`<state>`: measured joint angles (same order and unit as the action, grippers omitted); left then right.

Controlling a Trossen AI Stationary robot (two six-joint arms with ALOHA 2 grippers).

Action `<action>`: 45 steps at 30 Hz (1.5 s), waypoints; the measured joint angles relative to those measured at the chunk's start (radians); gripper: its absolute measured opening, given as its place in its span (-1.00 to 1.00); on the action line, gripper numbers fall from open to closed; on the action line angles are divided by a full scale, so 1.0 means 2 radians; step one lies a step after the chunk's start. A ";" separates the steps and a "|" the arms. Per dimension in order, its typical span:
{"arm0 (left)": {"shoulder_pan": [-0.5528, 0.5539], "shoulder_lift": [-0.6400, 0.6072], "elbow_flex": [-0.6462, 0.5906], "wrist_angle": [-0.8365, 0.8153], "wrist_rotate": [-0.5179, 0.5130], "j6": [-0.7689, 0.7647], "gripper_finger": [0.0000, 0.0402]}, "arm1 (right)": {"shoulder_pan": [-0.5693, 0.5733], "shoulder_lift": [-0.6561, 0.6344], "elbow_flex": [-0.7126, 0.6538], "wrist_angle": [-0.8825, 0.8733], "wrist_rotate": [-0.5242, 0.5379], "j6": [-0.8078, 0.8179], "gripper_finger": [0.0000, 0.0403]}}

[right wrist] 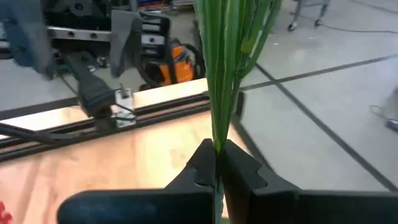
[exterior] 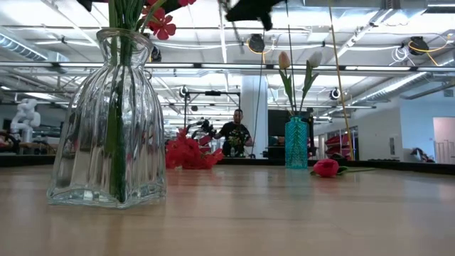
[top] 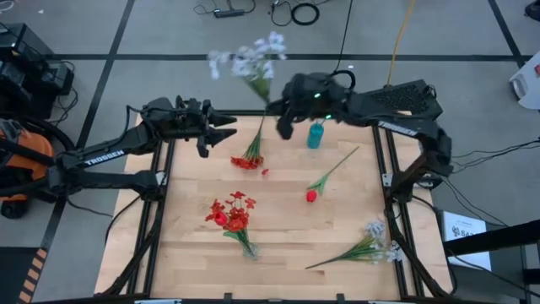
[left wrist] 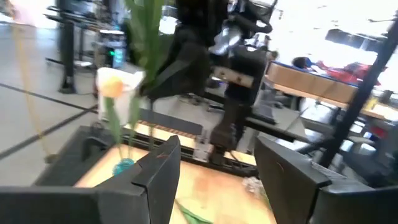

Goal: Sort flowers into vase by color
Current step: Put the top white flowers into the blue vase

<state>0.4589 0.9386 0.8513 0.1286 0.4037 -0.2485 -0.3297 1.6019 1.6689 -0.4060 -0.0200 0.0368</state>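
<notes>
wooden table [top: 287,245] in workshop; right tool [right wrist: 217,163] clamps white spray [top: 251,61], left tool [left wrist: 217,165] apart.

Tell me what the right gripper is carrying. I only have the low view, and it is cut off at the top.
Observer: The right gripper is shut on the green stalks of a white spray.
Operator: Is it above the teal vase?
Observer: No. In the high view it is beside the teal vase, on the side toward the left arm.
Operator: What about the left gripper?
Observer: The left gripper is open and empty near the table's far edge, close to the red cluster lying on the wood.
</notes>
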 joint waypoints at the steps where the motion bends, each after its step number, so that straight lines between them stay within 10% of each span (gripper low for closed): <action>1: 0.005 -0.001 0.000 -0.001 -0.008 0.000 0.05 | -0.008 -0.016 -0.010 -0.004 -0.001 -0.002 -1.00; 9: 0.051 -0.020 0.000 -0.003 -0.050 0.013 0.05 | -0.033 -0.207 -0.201 0.003 0.058 0.031 -1.00; 16: 0.059 -0.021 0.000 0.001 -0.129 0.058 0.05 | -0.033 -0.366 -0.482 0.300 0.078 0.067 -1.00; 26: 0.059 -0.015 0.000 0.011 -0.153 0.187 0.05 | -0.033 -0.281 -0.650 0.636 0.160 -0.004 -1.00; 45: 0.058 -0.015 0.000 0.011 -0.157 0.180 0.05 | -0.071 -0.154 -0.654 0.680 0.177 -0.049 -1.00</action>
<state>0.5755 0.9092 0.8516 0.1497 0.0894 0.1108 -0.4710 1.2935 0.3614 0.9539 0.3344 -0.0620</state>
